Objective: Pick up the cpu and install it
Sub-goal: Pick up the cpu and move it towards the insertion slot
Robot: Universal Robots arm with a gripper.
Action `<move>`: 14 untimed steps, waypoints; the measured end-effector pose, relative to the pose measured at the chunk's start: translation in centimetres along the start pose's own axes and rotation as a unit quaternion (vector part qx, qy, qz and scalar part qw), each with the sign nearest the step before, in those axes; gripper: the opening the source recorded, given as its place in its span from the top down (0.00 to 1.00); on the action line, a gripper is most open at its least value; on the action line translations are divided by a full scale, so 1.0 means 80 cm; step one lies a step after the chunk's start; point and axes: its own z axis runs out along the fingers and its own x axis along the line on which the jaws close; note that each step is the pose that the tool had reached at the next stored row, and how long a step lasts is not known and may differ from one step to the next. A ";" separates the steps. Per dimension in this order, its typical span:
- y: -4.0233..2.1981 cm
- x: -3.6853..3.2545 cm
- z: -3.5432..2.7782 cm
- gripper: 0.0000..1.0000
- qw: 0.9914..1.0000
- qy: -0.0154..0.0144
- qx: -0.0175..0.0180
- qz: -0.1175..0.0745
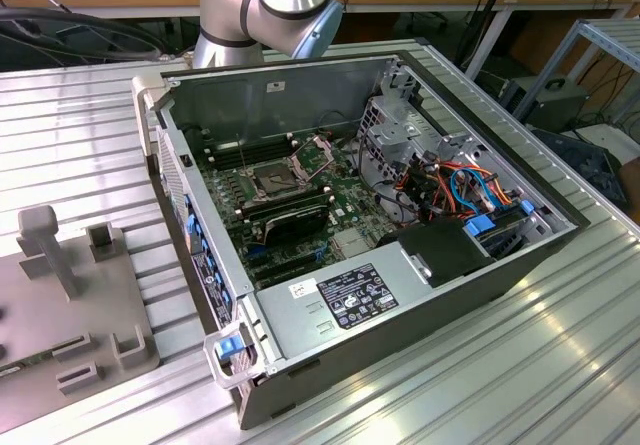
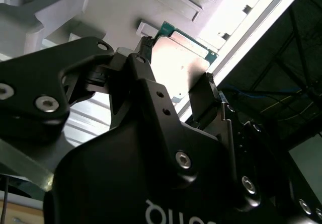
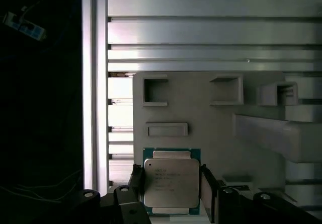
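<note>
Open computer case (image 1: pixel 280 90) sits mid-desk, lid off. Inside it are the motherboard (image 1: pixel 345 200), the socket frame (image 1: pixel 280 170) near the rear wall, long black memory modules (image 1: pixel 290 220) just beside the socket, a power supply (image 1: pixel 340 300) along the near wall, and orange and blue cables (image 1: pixel 455 185) toward the exterior view's right. A grey fixture plate (image 1: pixel 40 335) lies on the ribbed desk (image 1: pixel 500 365) at the exterior view's left, well apart from the socket, carrying an upright post and several raised rectangular pockets (image 3: pixel 155 90). The arm (image 1: pixel 270 0) stands behind the case. In both wrist views the gripper (image 3: pixel 171 173) is over the fixture plate with the cpu (image 3: pixel 171 186) between its black fingers (image 3: pixel 207 183); the jaws are closed against two opposite edges of the chip. The chip is clear of the plate. In the first wrist view the plate's edge runs close to the desk's side rail (image 3: pixel 95 83), with dark space beyond the rail. Bare ribbed desk lies past the plate's far edge and, in the exterior view, in front of the case and to its right. The case walls rise on all sides of the socket. The cpu has a dull silver-grey metal top with faint print, a green board border around it, and a square, flat shape.
</note>
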 end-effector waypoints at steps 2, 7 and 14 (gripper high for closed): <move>0.0000 0.0000 -0.0009 0.45 1.000 0.000 0.000 0.000; 0.0000 0.0000 -0.0027 0.45 1.000 0.000 0.000 0.000; 0.0001 0.0000 -0.0031 0.45 1.000 0.000 0.000 0.000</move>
